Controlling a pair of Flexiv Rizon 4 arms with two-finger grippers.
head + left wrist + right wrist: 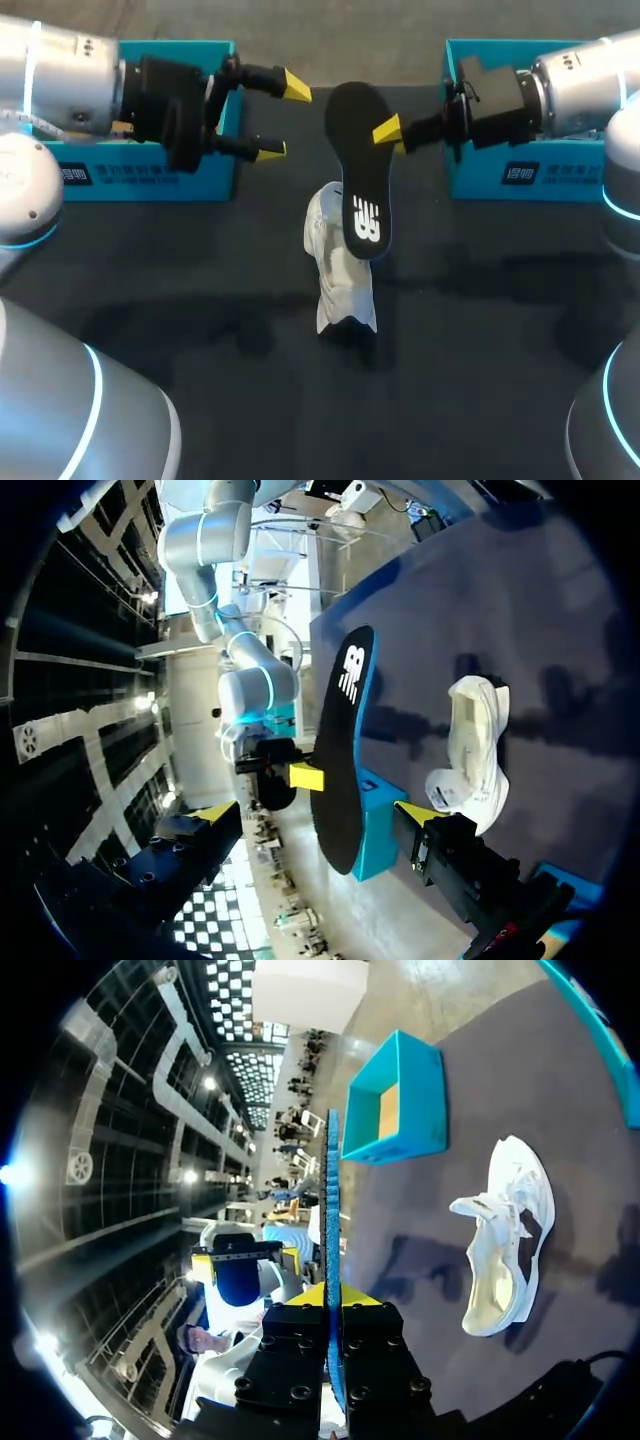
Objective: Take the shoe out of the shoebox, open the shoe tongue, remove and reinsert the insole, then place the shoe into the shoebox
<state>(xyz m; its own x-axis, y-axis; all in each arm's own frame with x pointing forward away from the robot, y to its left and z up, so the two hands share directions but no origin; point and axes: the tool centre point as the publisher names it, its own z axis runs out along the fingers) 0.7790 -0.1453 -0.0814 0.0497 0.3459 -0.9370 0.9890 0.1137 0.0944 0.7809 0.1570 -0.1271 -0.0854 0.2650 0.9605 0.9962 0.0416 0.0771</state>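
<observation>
A black insole (pixel 360 170) hangs above the table, and my right gripper (pixel 390 132) is shut on its edge. From the right wrist view the insole (pixel 330 1200) shows edge-on, clamped between the yellow tips of the right gripper (pixel 330 1298). The white shoe (pixel 338 268) lies on the dark table under the insole, its opening facing the right wrist camera (pixel 505 1245). My left gripper (pixel 283 118) is open, level with the insole and just to its left. In its own view the left gripper (pixel 318 815) has the insole (pixel 345 740) ahead of it, between its spread fingers without touching them.
A teal shoebox (pixel 140 180) stands at the back left beneath my left arm. A second teal box (pixel 520 178) stands at the back right under my right arm. The table (pixel 470 330) is dark.
</observation>
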